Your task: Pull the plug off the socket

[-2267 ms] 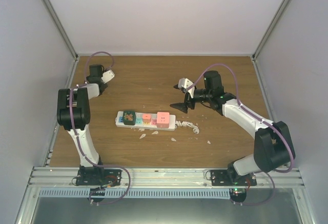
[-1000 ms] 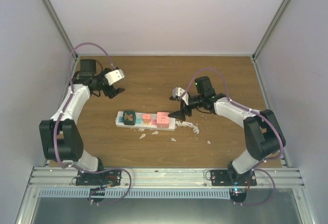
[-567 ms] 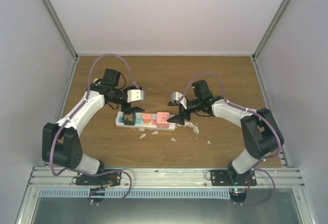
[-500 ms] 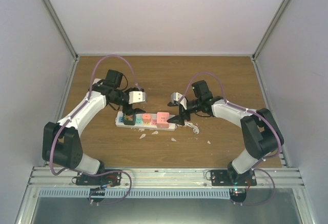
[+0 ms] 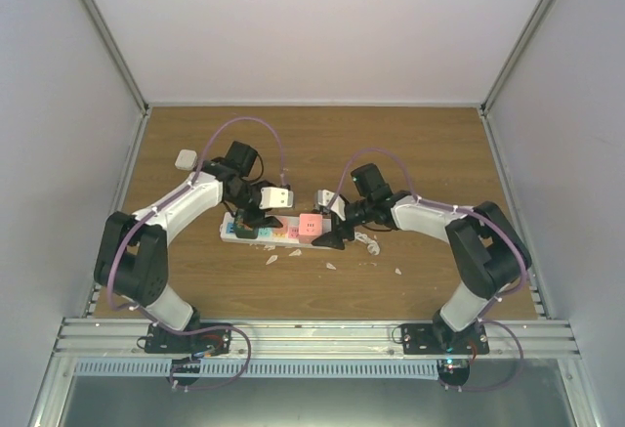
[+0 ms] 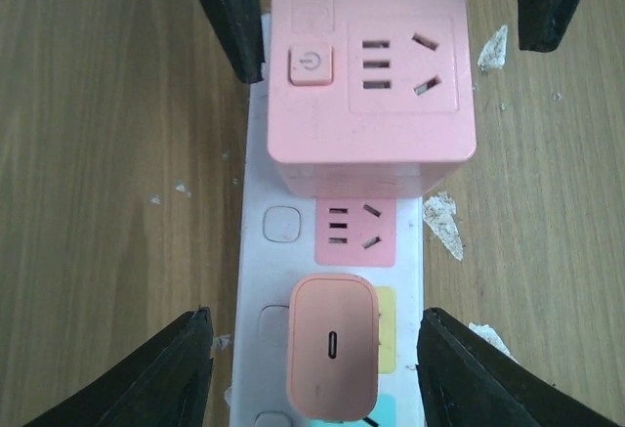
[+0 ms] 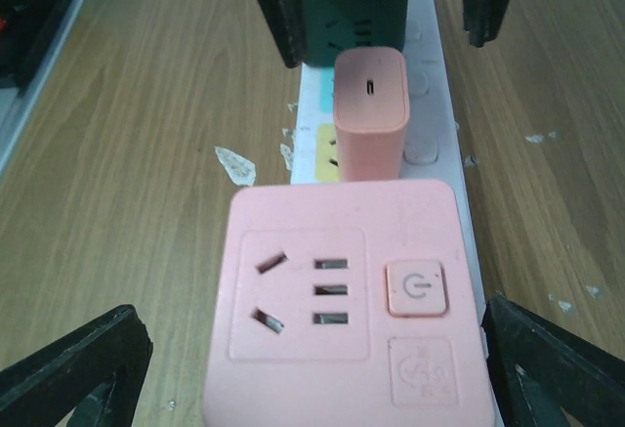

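Observation:
The socket point(image 5: 293, 239), a long white strip, lies mid-table with three things plugged in. A small pink plug point(image 6: 332, 344) stands between the fingers of my left gripper point(image 6: 317, 373). That gripper is open, with a gap on each side of the plug. A big pink cube adapter point(image 7: 342, 300) sits near the cord end, and my open right gripper point(image 7: 312, 373) straddles it, its fingertips point(image 7: 73, 368) clear of the cube's sides. A dark green plug point(image 7: 356, 2) sits at the far end of the socket point(image 7: 430, 105). Seen from above, both grippers point(image 5: 256, 220) point(image 5: 332, 236) hang over the strip.
The strip's short coiled white cord point(image 5: 363, 241) trails right. White paper scraps point(image 5: 271, 258) lie on the wood in front of the strip. A small white block point(image 5: 184, 158) rests at the back left. Grey walls enclose the table on three sides.
My left arm has swung from the back left to above the strip, and its jaws have widened around the small pink plug. The right gripper has come down over the pink cube.

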Tool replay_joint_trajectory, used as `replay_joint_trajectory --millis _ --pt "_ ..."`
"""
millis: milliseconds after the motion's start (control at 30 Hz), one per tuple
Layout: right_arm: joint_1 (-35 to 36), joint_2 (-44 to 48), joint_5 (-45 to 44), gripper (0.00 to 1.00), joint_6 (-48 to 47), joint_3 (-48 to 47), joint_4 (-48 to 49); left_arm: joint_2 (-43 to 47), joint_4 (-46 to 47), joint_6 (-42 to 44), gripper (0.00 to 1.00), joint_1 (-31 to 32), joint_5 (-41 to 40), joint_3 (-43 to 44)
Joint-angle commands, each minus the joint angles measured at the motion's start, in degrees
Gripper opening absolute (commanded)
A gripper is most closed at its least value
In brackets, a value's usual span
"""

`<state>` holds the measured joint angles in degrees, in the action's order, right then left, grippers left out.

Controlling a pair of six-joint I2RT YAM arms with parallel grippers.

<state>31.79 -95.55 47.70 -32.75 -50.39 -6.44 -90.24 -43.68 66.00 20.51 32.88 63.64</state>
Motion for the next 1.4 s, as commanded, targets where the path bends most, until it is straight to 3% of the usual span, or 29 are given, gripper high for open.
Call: replay_joint_trajectory --millis 0,500,667,967,1367 --pt "0.63 -1.42 -2.35 0.94 -0.88 0.27 2.21 -2.24 -0.93 -1.11 0.58 1.60 -3.23 0.18" --pt "1.88 -2.25 -4.76 0.85 -0.81 1.50 6.01 -4.63 -2.30 -1.56 0.39 2.98 -7.07 0.70" --pt "1.87 -2.01 -4.78 0.75 -1.06 1.71 6.26 -4.69 -1.35 -1.49 0.33 3.59 -8.49 0.19" --pt "1.87 -1.86 -1.99 0.46 -0.90 1.41 6.26 -5.53 -0.28 -1.87 0.25 4.74 -11.42 -0.98" --pt "1.78 -0.55 1.16 0.33 3.04 1.02 8.94 -6.86 0.37 -1.90 0.20 5.92 -14.52 -2.73"
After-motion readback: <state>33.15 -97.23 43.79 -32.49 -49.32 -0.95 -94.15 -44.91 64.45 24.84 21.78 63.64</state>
